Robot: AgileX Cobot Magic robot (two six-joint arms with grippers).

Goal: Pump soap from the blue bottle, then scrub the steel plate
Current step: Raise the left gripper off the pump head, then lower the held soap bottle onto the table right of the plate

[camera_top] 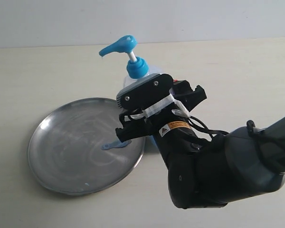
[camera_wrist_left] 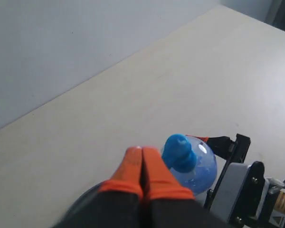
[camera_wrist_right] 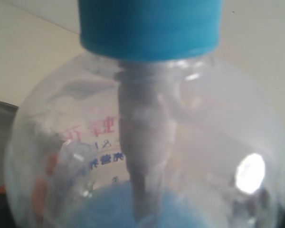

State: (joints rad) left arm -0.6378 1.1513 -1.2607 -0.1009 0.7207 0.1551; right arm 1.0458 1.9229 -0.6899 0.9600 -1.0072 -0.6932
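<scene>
Jaws of the right gripper [camera_top: 135, 111] clasp the blue bottle [camera_top: 137, 68] standing at the steel plate's [camera_top: 61, 142] rim, while those of the left gripper [camera_wrist_left: 141, 164] are pinched together, empty, high up and well away from the pump head [camera_wrist_left: 179, 152], so I judge the pumping step is done, and next comes a move in over the plate.

Right gripper [camera_top: 126, 114] holds blue bottle [camera_top: 137, 67] beside the steel plate [camera_top: 61, 142].

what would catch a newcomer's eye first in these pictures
The blue bottle stands at the centre of the exterior view, its body clasped by the right gripper on a bulky black arm. Left of it lies the steel plate, with a blob of soap near its right rim. In the left wrist view the left gripper, orange-tipped and shut, hovers well away from the bottle's top.
</scene>
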